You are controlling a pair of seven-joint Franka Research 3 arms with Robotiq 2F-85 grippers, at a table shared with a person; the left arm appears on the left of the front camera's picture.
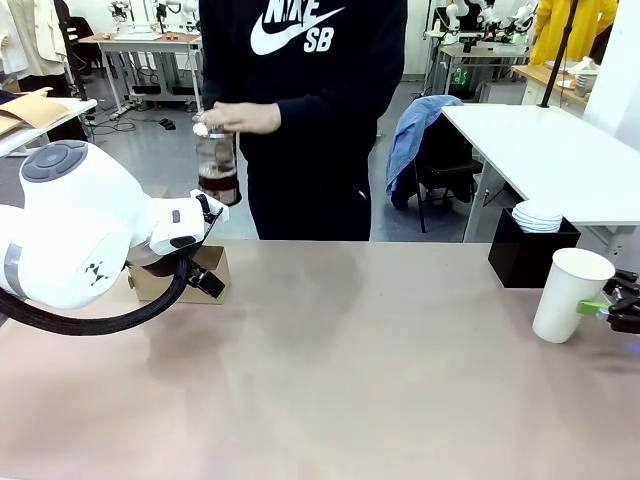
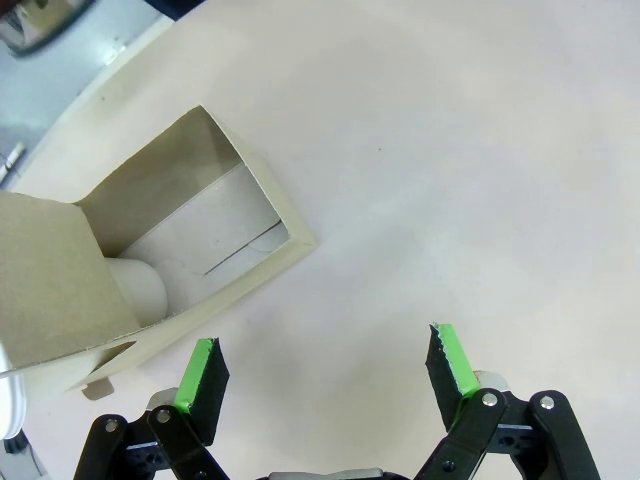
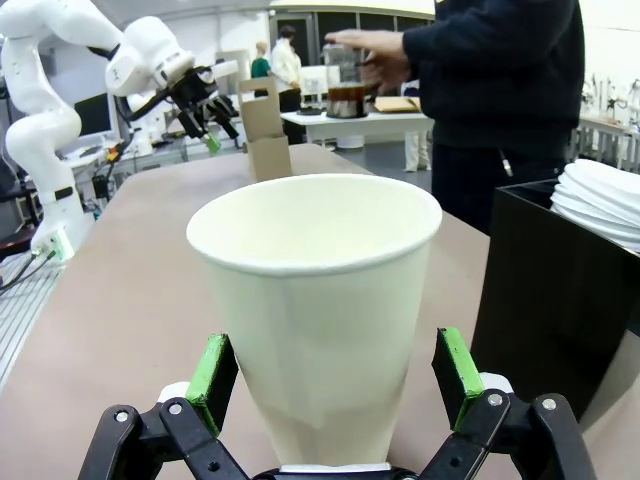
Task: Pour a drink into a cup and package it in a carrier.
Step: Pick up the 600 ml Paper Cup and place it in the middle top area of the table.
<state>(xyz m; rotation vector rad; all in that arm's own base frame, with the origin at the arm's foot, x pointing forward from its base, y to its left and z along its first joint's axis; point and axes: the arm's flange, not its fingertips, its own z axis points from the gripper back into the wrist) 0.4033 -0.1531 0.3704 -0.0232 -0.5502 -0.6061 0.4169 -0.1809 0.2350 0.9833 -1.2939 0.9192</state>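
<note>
— Which step is in hand?
— The cup [image 1: 572, 293], lower right, is straddled by the right pincer [image 3: 338, 365], spread and not gripping; closing is called for. The drink [image 1: 218, 183] is held upper left by the person [image 1: 310, 120].
— Obstacles?
— A black box [image 1: 525, 258] is set just behind the cup. The left pincer [image 2: 325, 365] is spread beside the carrier [image 2: 150, 250].

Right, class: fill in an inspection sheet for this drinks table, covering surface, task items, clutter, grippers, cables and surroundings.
Surface: table pinkish-brown, matt; nothing seen spilt.
Job's things: cup upright, no lid; carrier at the robot's left; drink in a French press held up by the person's hand.
Clutter: black box holding white lids.
Grippers: left gripper open, beside carrier; right gripper open, fingers either side of cup.
Cables: black cable looped under left arm.
Surroundings: chair with blue garment.
</note>
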